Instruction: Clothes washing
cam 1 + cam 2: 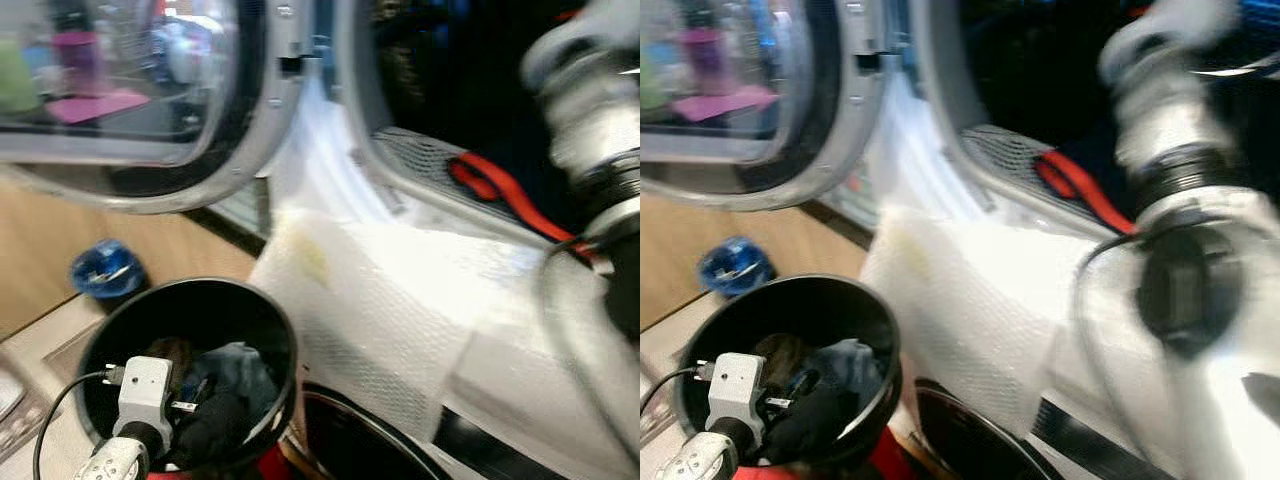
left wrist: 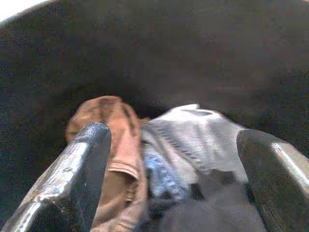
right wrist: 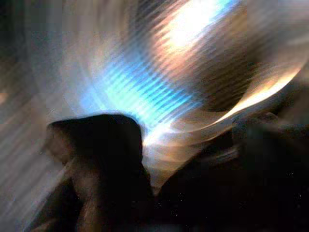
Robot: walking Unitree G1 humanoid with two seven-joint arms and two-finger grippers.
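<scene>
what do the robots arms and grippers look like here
Left arm: silver wrist carrying a pale boxy camera with a thin black cable. Left gripper: two long black fingers, scuffed shiny. Right arm: blurred ribbed silver segments, black collar, black cable looping off it.

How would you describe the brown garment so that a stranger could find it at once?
Below the open washer door stands a round black bucket with the left gripper over it. Among the grey, blue and dark clothes inside, the brown garment is the only warm-coloured piece.
</scene>
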